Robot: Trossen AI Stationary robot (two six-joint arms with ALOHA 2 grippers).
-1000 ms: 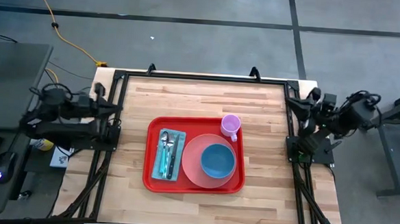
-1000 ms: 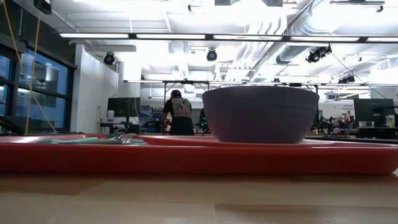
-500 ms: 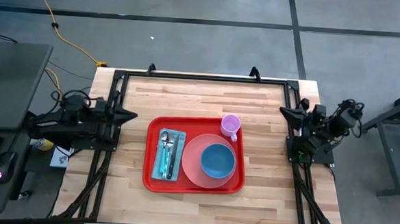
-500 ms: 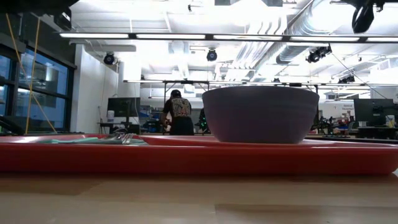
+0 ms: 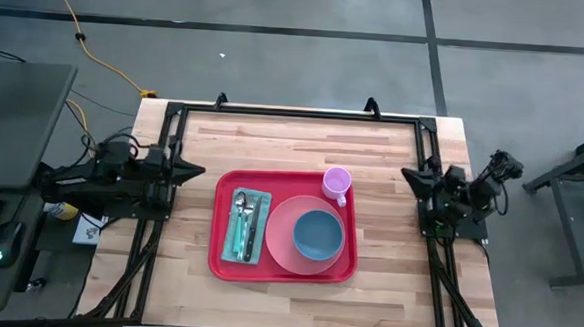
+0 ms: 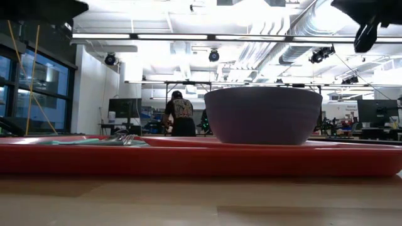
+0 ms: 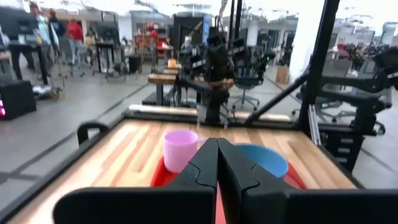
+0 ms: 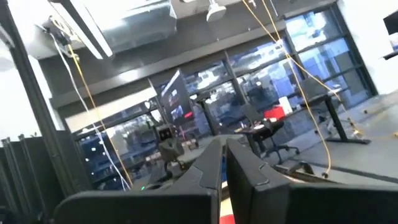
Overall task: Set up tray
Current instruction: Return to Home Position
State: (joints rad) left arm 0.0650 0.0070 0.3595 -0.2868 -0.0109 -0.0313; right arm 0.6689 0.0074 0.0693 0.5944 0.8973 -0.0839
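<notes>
The large bright red rectangular plastic tray (image 5: 271, 182) with rounded corners and a raised rim lies flat, just below the frame's centre, long sides horizontal.

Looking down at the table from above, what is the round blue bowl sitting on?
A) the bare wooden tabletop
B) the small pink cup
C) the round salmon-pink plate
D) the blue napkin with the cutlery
C: in the high view the round blue bowl rests on the right part of the round salmon-pink plate, which lies inside the large red rectangular plastic tray.
</notes>
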